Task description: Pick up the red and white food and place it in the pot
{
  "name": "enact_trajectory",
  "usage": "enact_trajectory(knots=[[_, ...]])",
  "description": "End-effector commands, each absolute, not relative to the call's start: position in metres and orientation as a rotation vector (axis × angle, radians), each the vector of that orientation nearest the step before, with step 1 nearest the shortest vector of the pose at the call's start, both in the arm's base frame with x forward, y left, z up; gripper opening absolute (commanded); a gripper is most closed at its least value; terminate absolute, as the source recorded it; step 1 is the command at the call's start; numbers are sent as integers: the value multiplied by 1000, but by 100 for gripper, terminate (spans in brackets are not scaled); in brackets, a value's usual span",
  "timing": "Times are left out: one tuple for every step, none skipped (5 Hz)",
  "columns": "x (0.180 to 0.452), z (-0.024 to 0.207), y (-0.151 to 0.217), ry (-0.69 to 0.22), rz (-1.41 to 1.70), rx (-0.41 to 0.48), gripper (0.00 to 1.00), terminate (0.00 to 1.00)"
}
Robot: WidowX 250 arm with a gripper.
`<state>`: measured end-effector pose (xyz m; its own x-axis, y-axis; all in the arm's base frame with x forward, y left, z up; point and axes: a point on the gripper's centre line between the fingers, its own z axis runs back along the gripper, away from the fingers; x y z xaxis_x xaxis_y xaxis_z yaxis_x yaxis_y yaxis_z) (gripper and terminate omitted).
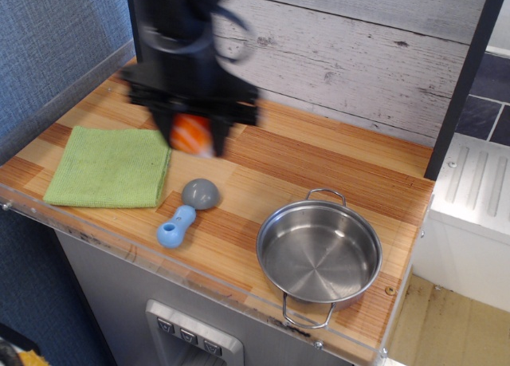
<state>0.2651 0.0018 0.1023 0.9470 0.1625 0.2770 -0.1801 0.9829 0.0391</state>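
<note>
**A:** Where is the small oblong toy sushi piece, orange-red on top with white below (191, 134)?

**B:** It sits between the two dark fingers of the black robot gripper (191, 136), which are clenched on its sides. It hangs clear of the striped wooden countertop (319, 155), above the strip of bare wood between the folded green cloth (107, 167) and the whitewashed plank back wall (358, 47). The view is motion-blurred here, but the white stripes on the toy can still be made out.

**A:** And the shallow round stainless-steel pot with two wire loop handles (319, 256)?

**B:** It stands near the front right corner of the counter, empty, well apart from the gripper. Between the two, nearer the front edge, lies the blue and grey mushroom-like toy (188, 210) on its side, untouched.

**A:** How much of the task is complete?

**B:** By this view, the pick is done: the food is grasped and off the surface. What is left appears to be the carry rightward and toward the front edge, the descent over the pot's opening, and the release. The pot is far wider than the toy, so placement should tolerate some error.
</note>
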Motion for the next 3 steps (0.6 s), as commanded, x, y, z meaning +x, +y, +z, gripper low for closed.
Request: enact_trajectory(knots=[[267,103,-61,-309,-1,59,0,0],[263,93,-86,-292,-77,61,0,0],[256,76,-104,-270,-131,57,0,0]])
